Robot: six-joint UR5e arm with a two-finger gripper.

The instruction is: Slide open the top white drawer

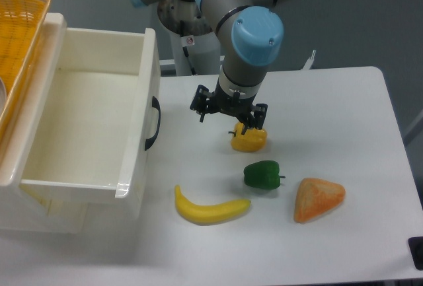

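The top white drawer [135, 167] stands pulled far out of the cabinet at the left. Its deep box is open to view and holds nothing. Its black curved handle [153, 124] is on the front panel, facing right. My gripper [227, 119] hangs over the table to the right of the handle, apart from it by about a hand's width. Its fingers look spread and hold nothing. It is high above and left of a yellow pepper. The lower drawer is hidden under the open one.
A yellow pepper [248, 140], a green pepper [262, 174], a banana [210, 209] and an orange wedge-shaped piece [318, 199] lie on the white table right of the drawer. A yellow basket [23, 18] sits on the cabinet top at the far left.
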